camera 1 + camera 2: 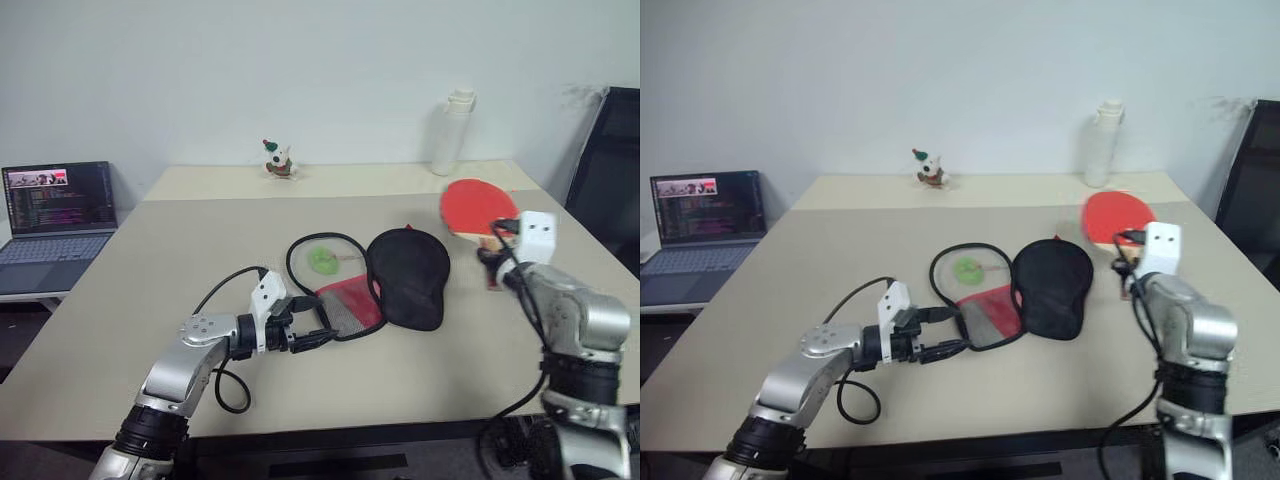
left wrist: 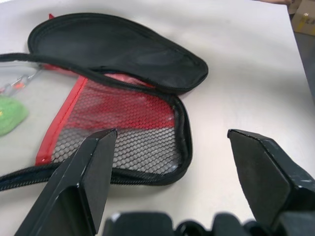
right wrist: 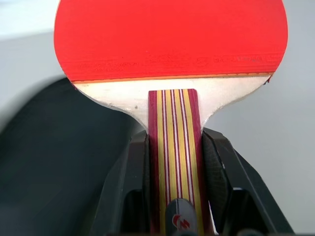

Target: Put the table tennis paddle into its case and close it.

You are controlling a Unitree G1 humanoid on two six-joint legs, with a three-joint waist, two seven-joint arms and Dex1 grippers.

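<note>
The table tennis paddle (image 3: 170, 39), with its red face and striped wooden handle, is held up above the table's right side (image 1: 478, 207). My right gripper (image 3: 175, 142) is shut on its handle. The case (image 1: 408, 275) lies open mid-table with its black face up. Its red and black mesh part (image 1: 350, 305) spreads out to the left of that face. My left gripper (image 1: 320, 335) hovers low at the mesh part's near edge (image 2: 147, 147). Its fingers (image 2: 93, 162) stand wide apart with nothing between them.
A black-edged loop with a green piece (image 1: 322, 260) inside lies just behind the mesh. A white bottle (image 1: 452, 132) and a small toy figure (image 1: 278, 160) stand at the table's far edge. An open laptop (image 1: 58, 215) sits at left, and a black chair (image 1: 610, 180) at right.
</note>
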